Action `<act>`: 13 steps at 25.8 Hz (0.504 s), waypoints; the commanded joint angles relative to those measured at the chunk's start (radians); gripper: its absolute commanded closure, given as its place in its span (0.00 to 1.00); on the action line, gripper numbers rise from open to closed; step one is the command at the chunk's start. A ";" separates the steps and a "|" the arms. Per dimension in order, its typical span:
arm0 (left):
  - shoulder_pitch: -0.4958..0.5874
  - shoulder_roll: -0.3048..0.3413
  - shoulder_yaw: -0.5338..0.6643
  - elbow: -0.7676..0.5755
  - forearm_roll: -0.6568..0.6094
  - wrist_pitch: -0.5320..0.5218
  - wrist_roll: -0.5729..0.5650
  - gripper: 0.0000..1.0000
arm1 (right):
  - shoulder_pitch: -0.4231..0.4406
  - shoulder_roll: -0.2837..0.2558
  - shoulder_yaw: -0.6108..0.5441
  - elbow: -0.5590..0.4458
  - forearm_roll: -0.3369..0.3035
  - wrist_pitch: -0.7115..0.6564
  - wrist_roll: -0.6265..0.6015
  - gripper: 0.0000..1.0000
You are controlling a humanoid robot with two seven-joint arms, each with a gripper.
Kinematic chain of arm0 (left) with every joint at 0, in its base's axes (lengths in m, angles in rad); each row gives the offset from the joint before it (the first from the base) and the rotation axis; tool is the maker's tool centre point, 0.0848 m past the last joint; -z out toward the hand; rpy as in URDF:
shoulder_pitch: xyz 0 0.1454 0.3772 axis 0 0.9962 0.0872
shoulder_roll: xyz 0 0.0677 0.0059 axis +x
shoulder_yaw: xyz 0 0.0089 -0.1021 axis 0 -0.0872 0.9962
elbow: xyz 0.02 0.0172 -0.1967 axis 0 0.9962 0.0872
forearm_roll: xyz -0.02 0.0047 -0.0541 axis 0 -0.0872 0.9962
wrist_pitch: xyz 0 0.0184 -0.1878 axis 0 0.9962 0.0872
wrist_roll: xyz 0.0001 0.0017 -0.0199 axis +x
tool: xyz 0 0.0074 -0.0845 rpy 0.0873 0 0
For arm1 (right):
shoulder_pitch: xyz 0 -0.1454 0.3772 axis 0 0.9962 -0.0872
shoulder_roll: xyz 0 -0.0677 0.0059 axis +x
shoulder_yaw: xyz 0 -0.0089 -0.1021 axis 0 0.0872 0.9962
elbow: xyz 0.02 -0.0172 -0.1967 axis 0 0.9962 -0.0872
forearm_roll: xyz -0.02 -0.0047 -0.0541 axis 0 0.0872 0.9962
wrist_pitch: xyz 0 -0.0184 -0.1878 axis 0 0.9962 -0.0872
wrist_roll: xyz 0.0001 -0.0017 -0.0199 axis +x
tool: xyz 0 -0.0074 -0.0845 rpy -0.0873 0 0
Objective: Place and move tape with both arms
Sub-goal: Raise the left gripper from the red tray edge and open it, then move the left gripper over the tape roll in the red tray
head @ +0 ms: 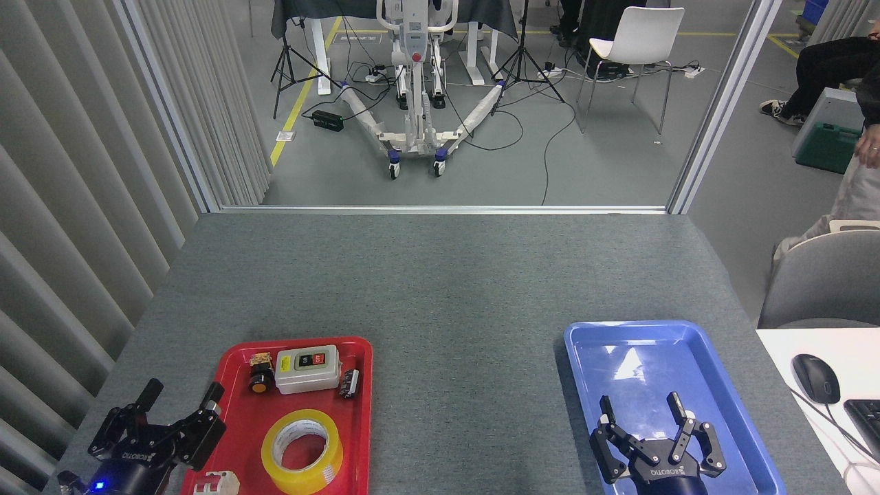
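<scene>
The tape (302, 452), a yellow translucent roll with a white core, lies flat in the near part of the red tray (357, 412) at the lower left. My left gripper (181, 393) hovers open at the tray's left edge, a hand's width left of the roll, with nothing between its fingers. My right gripper (639, 404) stands open over the near end of the blue tray (687, 337) at the lower right, holding nothing.
The red tray also holds a grey switch box (307, 368), a small black and orange part (260, 380), a small dark connector (348, 383) and a white piece (214, 483). A mouse (815, 378) and keyboard sit on a white desk at right. A person stands far right.
</scene>
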 commanded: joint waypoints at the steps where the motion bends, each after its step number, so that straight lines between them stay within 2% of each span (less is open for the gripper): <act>1: -0.010 -0.004 0.024 0.001 0.002 -0.031 -0.003 0.00 | -0.001 0.005 0.000 0.000 0.001 0.000 0.010 0.01; 6: -0.138 -0.004 0.038 0.039 0.003 -0.036 -0.055 0.00 | -0.001 0.004 0.000 -0.001 0.001 -0.001 0.010 0.01; 10: -0.248 0.006 0.015 0.094 0.097 -0.034 -0.204 0.00 | 0.000 0.004 0.000 -0.001 0.001 -0.001 0.010 0.01; 13: -0.323 0.006 -0.073 0.122 0.138 -0.033 -0.307 0.00 | -0.001 0.004 0.000 -0.001 0.001 -0.001 0.010 0.01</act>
